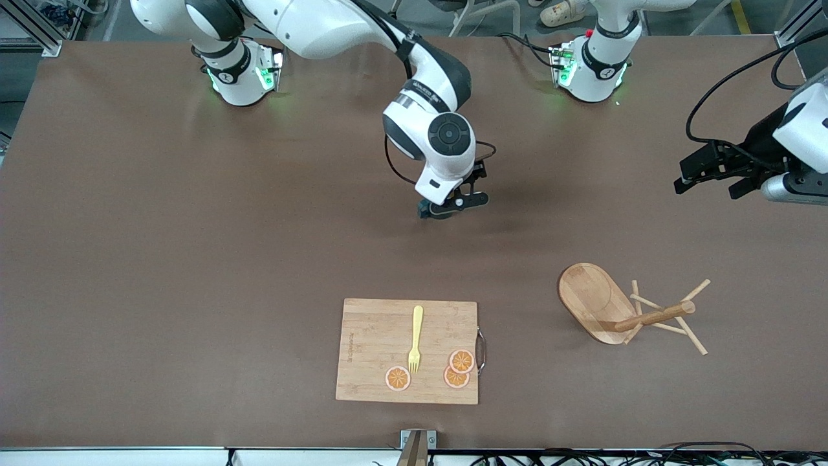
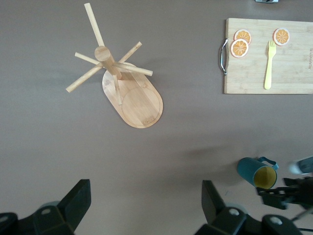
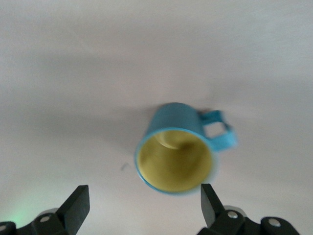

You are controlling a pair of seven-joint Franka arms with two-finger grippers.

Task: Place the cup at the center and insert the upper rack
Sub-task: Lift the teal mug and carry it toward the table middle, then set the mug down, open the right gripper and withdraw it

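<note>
The teal cup (image 3: pixel 176 156) with a yellow inside stands mouth up on the bare table near the middle. My right gripper (image 3: pixel 143 208) hangs open right over it, and the cup lies just ahead of the fingertips, not between them. In the front view only a teal sliver of the cup (image 1: pixel 424 210) shows under the right gripper (image 1: pixel 453 206). The cup also shows in the left wrist view (image 2: pixel 257 172). The wooden mug tree (image 1: pixel 598 301), with an oval base, a post and thin pegs, sits toward the left arm's end and shows in the left wrist view (image 2: pixel 134 98). My left gripper (image 1: pixel 708 186) is open and empty, held high over that end.
A bamboo cutting board (image 1: pixel 375 336) lies nearer the front camera than the cup, with a yellow fork (image 1: pixel 415 340) and three orange slices (image 1: pixel 460 361) on it. It also shows in the left wrist view (image 2: pixel 288 73).
</note>
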